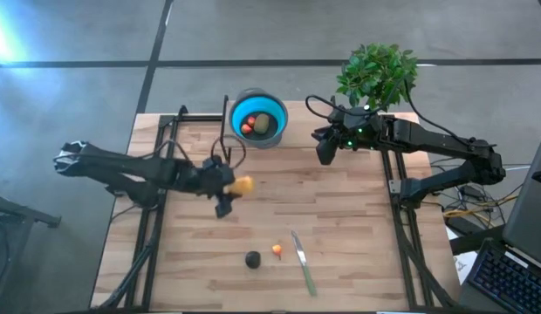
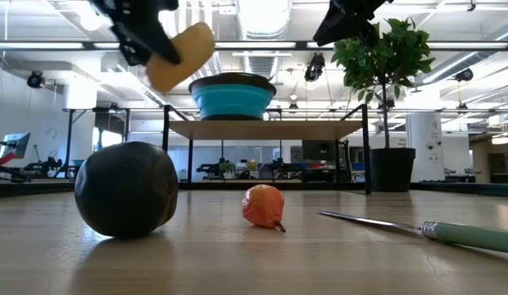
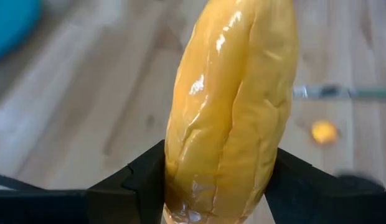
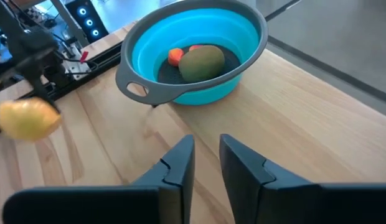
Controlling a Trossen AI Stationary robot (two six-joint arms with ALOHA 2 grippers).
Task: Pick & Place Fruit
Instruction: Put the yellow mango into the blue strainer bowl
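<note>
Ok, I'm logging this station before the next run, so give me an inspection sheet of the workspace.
Surface: wooden table, no spills seen.
Job's things: yellow fruit held above the table; olive-brown fruit and two small red fruits in the blue bowl; black fruit and tiny orange fruit on the wood.
Clutter: green-handled knife lying beside the orange fruit.
Grippers: left claw shut on the yellow fruit; right claw empty, slightly open, near the bowl.
Cables: bundle off the table's right edge.
Surroundings: potted plant at the far right corner; no people seen.
</note>
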